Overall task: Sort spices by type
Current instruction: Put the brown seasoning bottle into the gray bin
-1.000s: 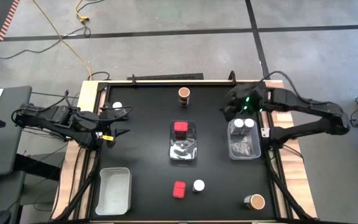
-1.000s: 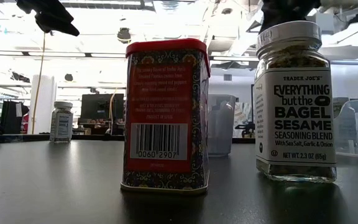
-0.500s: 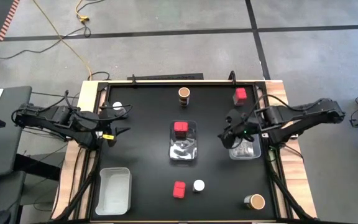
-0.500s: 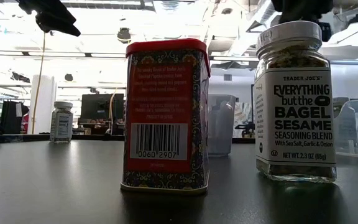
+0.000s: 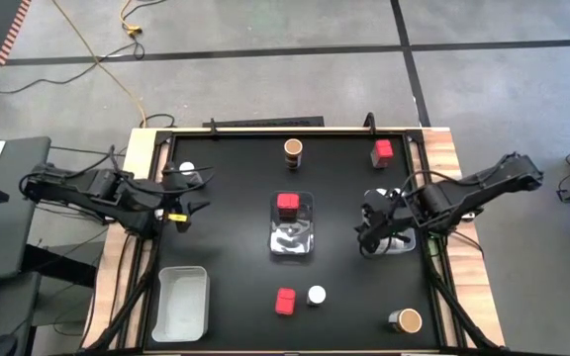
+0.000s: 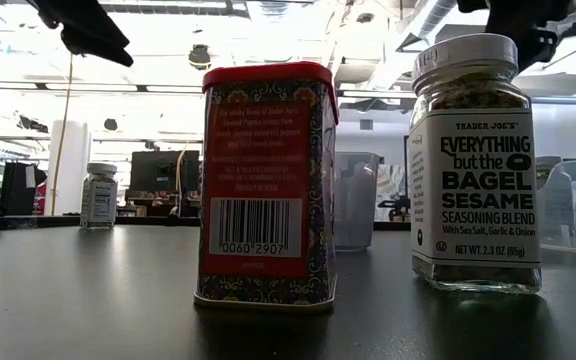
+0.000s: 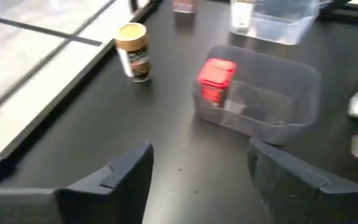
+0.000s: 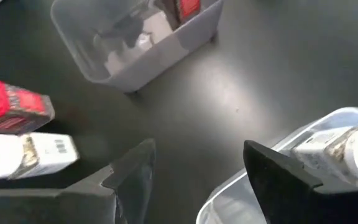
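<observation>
My right gripper (image 5: 369, 237) (image 8: 199, 148) hangs open over the left edge of the right clear bin (image 5: 401, 240), which holds white-lidded jars (image 8: 337, 146). My left gripper (image 5: 188, 205) (image 7: 201, 149) is open above the table's left side, next to a white jar (image 5: 187, 170). The centre bin (image 5: 292, 237) holds a red tin (image 5: 287, 203). On the table stand a brown jar (image 5: 293, 148) and a red tin (image 5: 382, 151) at the far edge. Nearer are a red tin (image 5: 285, 301), a white jar (image 5: 317, 295) and a brown jar (image 5: 407, 320).
An empty clear bin (image 5: 181, 302) sits at the near left corner. The low view has the near red tin (image 6: 268, 185) and seasoning jar (image 6: 476, 165) up close. Bare black tabletop lies between the centre bin and each arm.
My right gripper has swung from the table's far right corner toward the near edge and now hangs over the right bin's left edge. The red tin at the far right, which it covered before, now stands in plain view.
</observation>
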`<state>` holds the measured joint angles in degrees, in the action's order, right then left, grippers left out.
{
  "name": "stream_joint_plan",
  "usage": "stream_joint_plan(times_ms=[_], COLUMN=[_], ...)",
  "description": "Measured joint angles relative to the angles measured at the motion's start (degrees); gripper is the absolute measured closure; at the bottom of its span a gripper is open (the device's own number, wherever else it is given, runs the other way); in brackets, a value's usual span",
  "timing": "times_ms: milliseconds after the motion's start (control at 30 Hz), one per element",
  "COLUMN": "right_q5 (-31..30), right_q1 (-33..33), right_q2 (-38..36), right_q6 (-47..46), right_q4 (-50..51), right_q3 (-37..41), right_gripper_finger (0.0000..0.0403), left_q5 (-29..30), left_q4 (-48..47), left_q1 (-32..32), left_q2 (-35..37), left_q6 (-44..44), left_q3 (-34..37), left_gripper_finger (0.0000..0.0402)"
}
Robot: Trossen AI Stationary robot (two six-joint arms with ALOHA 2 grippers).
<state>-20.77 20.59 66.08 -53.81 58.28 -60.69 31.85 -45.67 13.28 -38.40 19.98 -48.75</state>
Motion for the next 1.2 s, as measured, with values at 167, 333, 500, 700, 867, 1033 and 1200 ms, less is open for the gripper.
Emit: stream_joint_plan(times_ms=[167, 333, 500, 700, 867, 1033, 1200], right_q5=[-3.55, -3.57, -4.18, -5.36, -5.08, -4.89, -4.55], right_q1=[2.77, 5.92, 9.79, 13.33, 15.72, 16.92, 16.67], right_q2=[2.56, 4.49, 4.43, 4.46, 4.49, 4.44, 4.42], right_q6=[0.29, 0.36, 0.27, -1.47, -6.40, -7.50, -1.91], right_q4=[-0.02, 0.03, 0.42, 0.50, 2.29, 3.20, 2.74], right_q3=[0.00, 0.00, 0.00, 0.00, 0.00, 0.00, 0.00], right_gripper_finger=[0.0131, 0.0131, 0.0131, 0.0131, 0.0131, 0.0131, 0.0131], left_q5=[4.86, 5.50, 5.47, 4.27, 3.17, 2.95, -7.06], left_q4=[0.07, 0.09, 0.13, 1.68, 10.08, 21.11, 24.37], left_q1=[-0.80, -1.29, -1.27, -1.27, -1.70, -7.00, -18.78], left_q2=[-4.00, -8.34, -12.72, -17.31, -19.86, -20.64, -21.24], left_q6=[4.22, 9.63, 15.76, 19.63, 13.27, 4.49, -4.26], left_q3=[0.00, 0.00, 0.00, 0.00, 0.00, -0.47, -4.20], left_gripper_finger=[0.0078, 0.0008, 0.0017, 0.0021, 0.0021, 0.0021, 0.0021])
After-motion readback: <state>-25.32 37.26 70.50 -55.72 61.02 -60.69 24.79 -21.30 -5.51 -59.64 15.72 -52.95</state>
